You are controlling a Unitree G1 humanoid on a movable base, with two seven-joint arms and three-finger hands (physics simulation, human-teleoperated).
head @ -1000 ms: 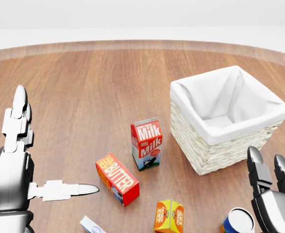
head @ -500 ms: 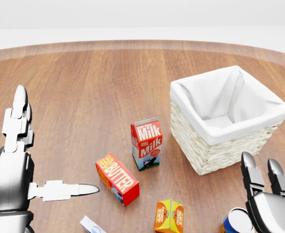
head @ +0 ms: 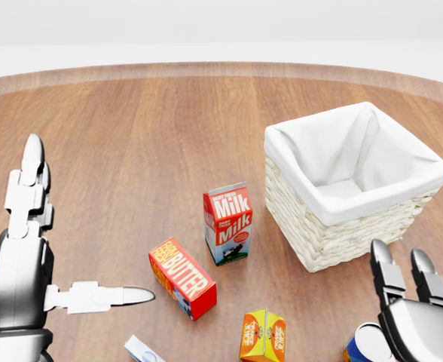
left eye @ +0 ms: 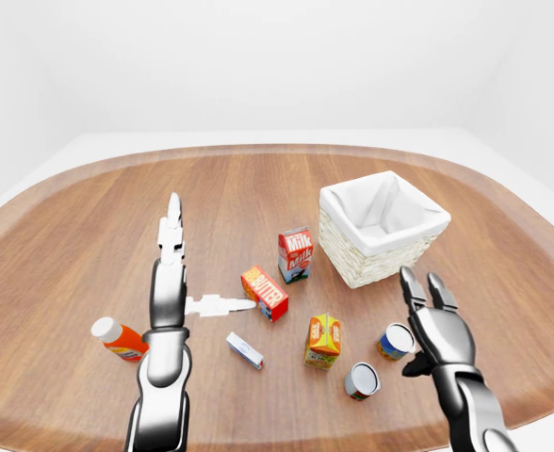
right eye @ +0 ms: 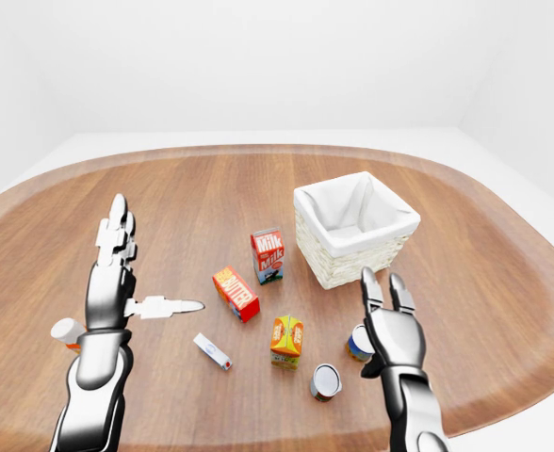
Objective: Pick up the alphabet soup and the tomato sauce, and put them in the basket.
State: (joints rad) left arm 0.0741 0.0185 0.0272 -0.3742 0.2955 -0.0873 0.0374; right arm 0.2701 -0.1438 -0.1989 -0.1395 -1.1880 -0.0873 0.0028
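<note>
1. Right hand point(left eye: 435, 325) open, fingers spread upward, just right of a blue-labelled can point(left eye: 394, 341); gripping nothing. Contact with the can not clear.
2. Left hand point(left eye: 171, 273) open too, fingers straight, thumb out sideways toward the butter box point(left eye: 265, 293); empty.
3. Second can point(left eye: 361, 380), grey-sided, near edge of the table point(left eye: 89, 217), lying left and nearer than the blue one. Labels too small to read; which can was alphabet soup and which tomato sauce not told.
4. Risk, judged: open palm beside the blue can could knock it over or roll it toward the near-right table edge if closed off-centre.
5. Risk, judged: orange carton point(left eye: 323, 340) just left of both cans, likely to be bumped on a sweeping approach.
6. Risk, judged: wrong item lifted, since labels were unreadable from here.
7. Basket point(head: 334, 234) far right of the clutter, wicker with white cloth liner, upright; visible interior held only the liner.
8. Milk carton point(head: 227, 224) upright just left of the basket, apart from it.
</note>
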